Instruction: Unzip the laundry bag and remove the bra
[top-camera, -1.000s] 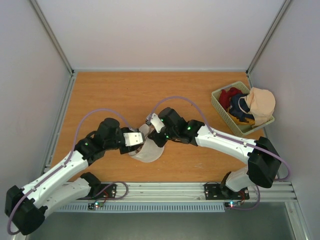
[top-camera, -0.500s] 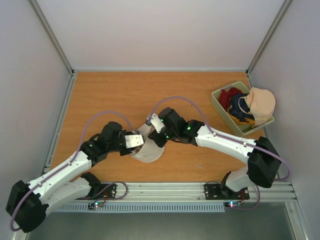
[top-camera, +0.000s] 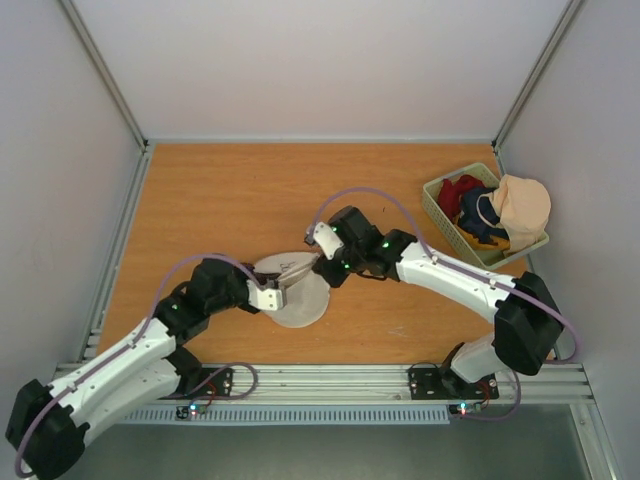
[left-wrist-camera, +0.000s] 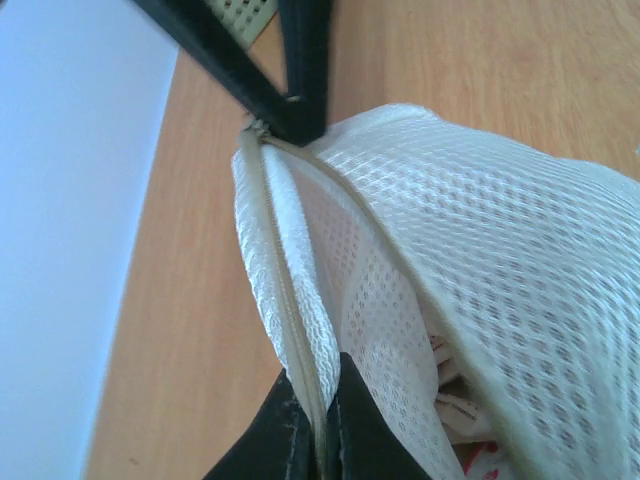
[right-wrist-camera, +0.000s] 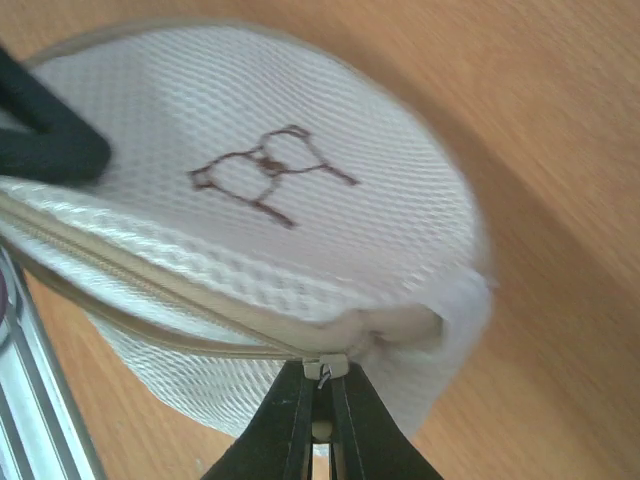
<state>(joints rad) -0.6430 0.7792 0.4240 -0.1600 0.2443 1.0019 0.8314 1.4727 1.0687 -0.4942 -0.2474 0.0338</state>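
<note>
The laundry bag (top-camera: 300, 295) is a round off-white mesh pouch lying on the table between the two arms. Its dark spectacles-like mark (right-wrist-camera: 265, 178) faces up. My left gripper (top-camera: 283, 286) is shut on the bag's zip seam (left-wrist-camera: 300, 330) at the near-left rim, with mesh fabric (left-wrist-camera: 480, 260) bulging beside it. My right gripper (right-wrist-camera: 325, 372) is shut on the small zip pull at the opposite end of the seam (top-camera: 318, 262). The right gripper's black fingers (left-wrist-camera: 295, 90) show at the far end of the seam. The bra is hidden.
A green basket (top-camera: 437, 207) stands at the back right, holding red and navy cloths with a pale peach garment (top-camera: 522, 205) draped over its edge. Grey walls enclose the table on three sides. The metal rail with the arm bases (top-camera: 330, 380) runs along the near edge.
My left gripper has closed on the bag's seam. The bag, tilted up before, now lies flatter. The right gripper shifted slightly right, still shut.
</note>
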